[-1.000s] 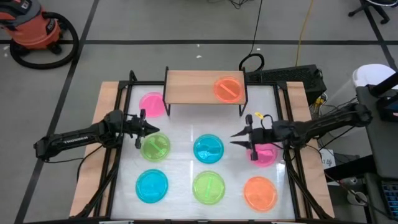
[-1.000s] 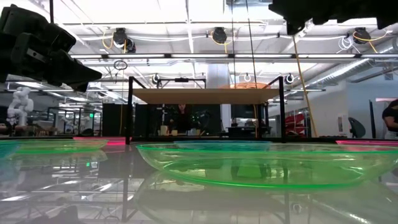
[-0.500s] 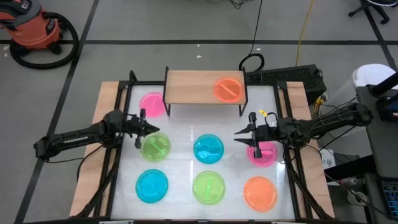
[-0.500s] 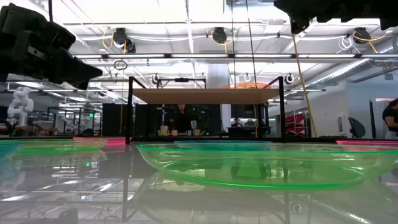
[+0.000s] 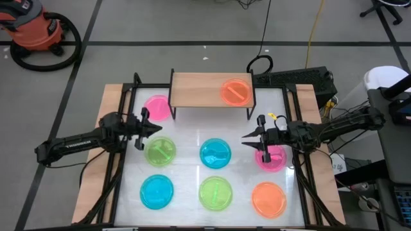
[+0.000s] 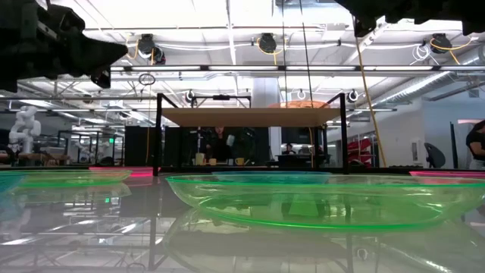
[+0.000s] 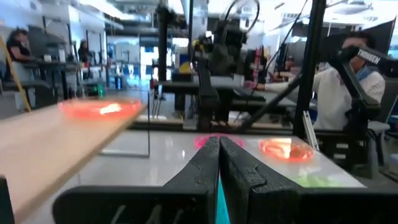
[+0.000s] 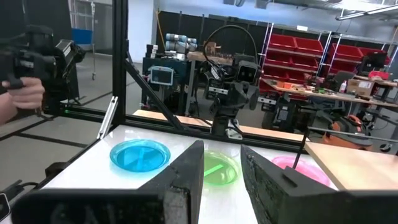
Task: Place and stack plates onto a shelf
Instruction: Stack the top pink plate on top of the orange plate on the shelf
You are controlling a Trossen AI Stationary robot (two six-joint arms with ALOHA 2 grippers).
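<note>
The light-wood shelf (image 5: 199, 90) stands near the table's far edge, and an orange plate (image 5: 236, 91) lies on its right half. A pink plate (image 5: 156, 107) lies on the table by the shelf's left legs. Green (image 5: 160, 151), blue (image 5: 215, 153) and pink (image 5: 272, 159) plates lie in a middle row. Blue (image 5: 157, 191), green (image 5: 216, 192) and orange (image 5: 268, 199) plates lie in the near row. My left gripper (image 5: 159, 127) hovers shut above the table between the far pink plate and the green one. My right gripper (image 5: 244, 138) hovers open left of the right pink plate.
Black frame posts stand at the table's corners and wooden side boards run along its left and right edges. Bare white tabletop (image 5: 192, 131) lies between the shelf and the middle row. A person (image 7: 339, 87) sits beyond the table in the left wrist view.
My left gripper has risen and moved a little toward the far edge, staying shut. My right gripper has stayed nearly still. No plate has moved.
</note>
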